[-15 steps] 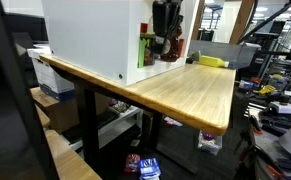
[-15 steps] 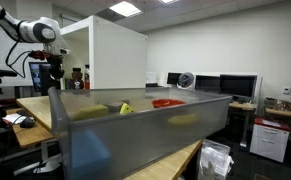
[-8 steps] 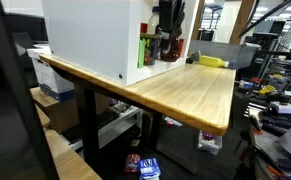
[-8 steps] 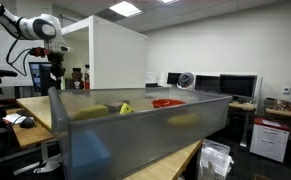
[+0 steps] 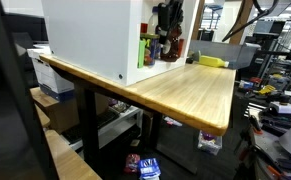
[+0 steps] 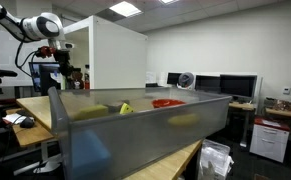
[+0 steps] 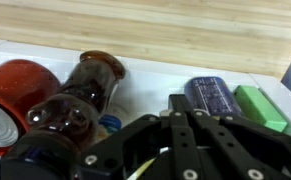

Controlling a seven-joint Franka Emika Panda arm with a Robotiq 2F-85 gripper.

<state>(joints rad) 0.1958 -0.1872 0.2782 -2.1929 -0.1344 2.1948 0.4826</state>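
Office desks, monitors and ceiling lights fill the background in both exterior views. A long wooden bench (image 5: 190, 90) carries a tall white cabinet (image 5: 90, 40) that is open on one side. A yellow object (image 5: 213, 61) lies further along the bench, well apart from the cabinet. In an exterior view, a translucent grey bin (image 6: 135, 130) stands in the foreground with the arm behind it.

The end effector (image 5: 164, 42) hangs at the cabinet's open side, above the white shelf (image 7: 150, 72) inside. In the wrist view the end effector (image 7: 182, 120) has its 2 fingers drawn fully together. Nothing can be made out between them.

Several things sit on the shelf below it, among them:
- A dark jar (image 7: 85, 90) of brownish-red glass lies just to one side of the fingertips, tilted towards the camera.
- A silver-lidded red container (image 7: 15, 92) is right beside that jar, at the picture's edge.
- A blue can (image 7: 210, 97) stands on the other side, nearest the fingertips but apart from them.
- A green block (image 7: 260, 108) sits just beyond the can.

The jar and the can flank the closed fingers, and neither touches them. Behind the shelf's edge, the wrist view shows the wooden bench running across the top of the picture.
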